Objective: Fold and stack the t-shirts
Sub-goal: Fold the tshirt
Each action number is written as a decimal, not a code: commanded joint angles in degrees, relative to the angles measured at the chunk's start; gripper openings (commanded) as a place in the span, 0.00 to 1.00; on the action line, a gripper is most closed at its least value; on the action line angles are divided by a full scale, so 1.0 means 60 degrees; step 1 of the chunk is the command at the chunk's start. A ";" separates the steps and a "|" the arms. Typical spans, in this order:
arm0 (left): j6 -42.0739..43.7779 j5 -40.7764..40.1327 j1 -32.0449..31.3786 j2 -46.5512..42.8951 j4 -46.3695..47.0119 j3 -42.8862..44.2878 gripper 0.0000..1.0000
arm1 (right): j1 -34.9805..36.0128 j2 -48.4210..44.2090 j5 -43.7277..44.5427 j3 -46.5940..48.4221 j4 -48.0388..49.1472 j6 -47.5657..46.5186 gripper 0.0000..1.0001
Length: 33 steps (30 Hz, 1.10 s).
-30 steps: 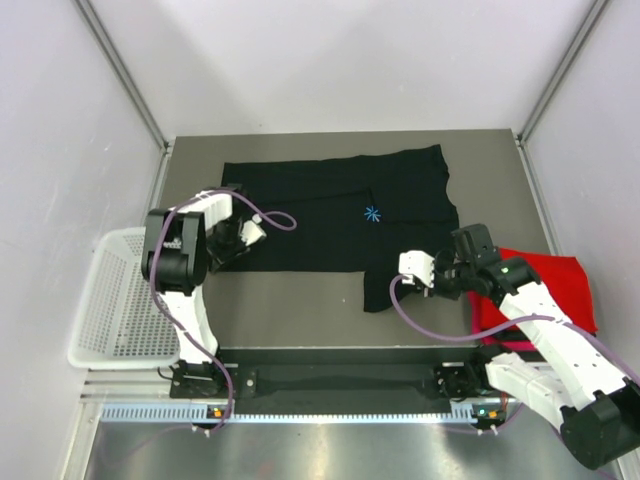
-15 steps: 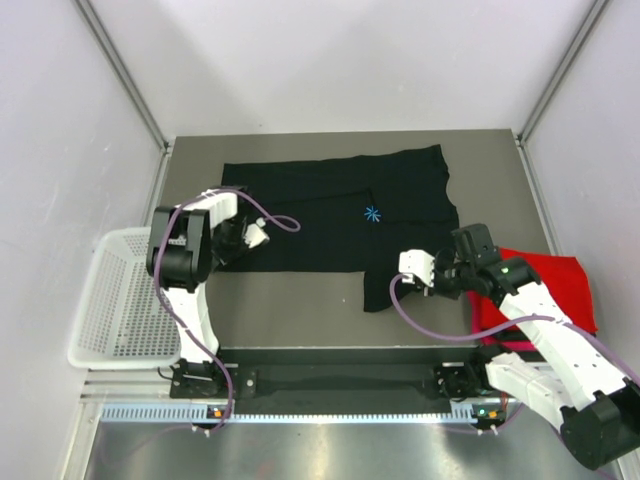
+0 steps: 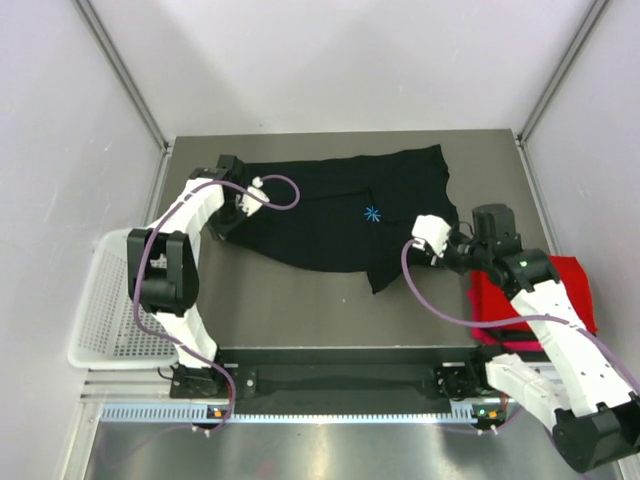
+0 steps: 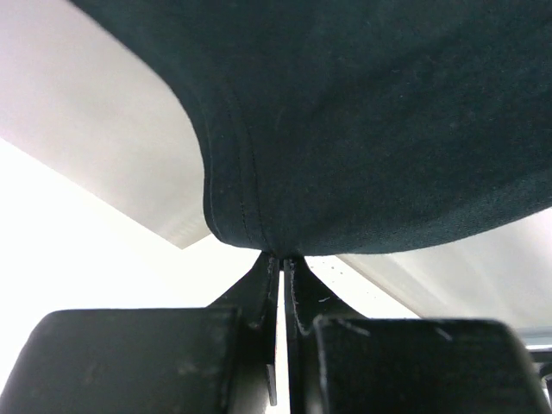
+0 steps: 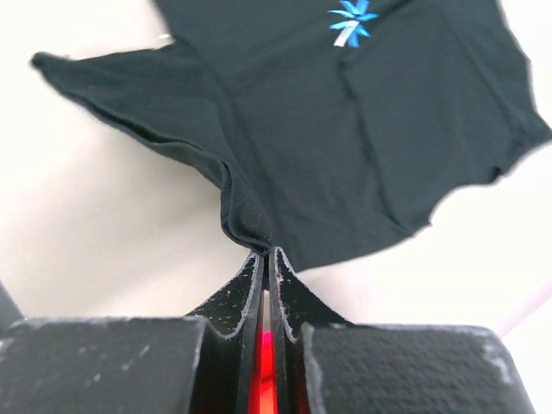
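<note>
A large black t-shirt (image 3: 330, 215) with a small light-blue mark (image 3: 372, 213) lies partly spread across the table. My left gripper (image 3: 225, 218) is shut on its left edge, and the hem bunches at the jaw tips (image 4: 280, 253) with the black cloth (image 4: 388, 129) hanging above. My right gripper (image 3: 432, 252) is shut on a fold of the shirt's lower right edge (image 5: 269, 248); the shirt (image 5: 345, 129) and its mark (image 5: 349, 21) stretch beyond. A folded red t-shirt (image 3: 565, 290) rests under the right arm.
A white mesh basket (image 3: 115, 300) hangs off the table's left side. The grey table (image 3: 290, 310) is walled by pale panels at the back and sides. Purple cables loop off both wrists.
The left gripper shut on the shirt's left edge and carried it toward the far left. The right gripper rose and moved back right, dragging the lower right edge with it.
</note>
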 commanded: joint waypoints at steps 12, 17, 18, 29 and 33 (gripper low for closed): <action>0.0059 -0.0141 0.0361 -0.0270 0.0460 0.0450 0.00 | -0.1177 0.1824 0.1221 0.2070 0.2521 0.1805 0.00; -0.0101 0.0108 0.0361 0.0417 0.0665 0.1080 0.00 | -0.1353 0.3538 0.1192 0.3447 0.3165 0.2362 0.00; -0.0116 0.0123 0.0361 0.0535 0.0695 0.1168 0.00 | -0.1382 0.4062 0.1119 0.3840 0.3341 0.2449 0.00; -0.0234 -0.0534 0.0478 0.2599 0.1032 0.2896 0.00 | -0.1631 0.8807 0.1308 0.7679 0.3679 0.3109 0.00; -0.0234 -0.0711 0.0552 0.3231 0.1061 0.3599 0.00 | -0.1748 1.0334 0.1324 0.9639 0.3329 0.3373 0.00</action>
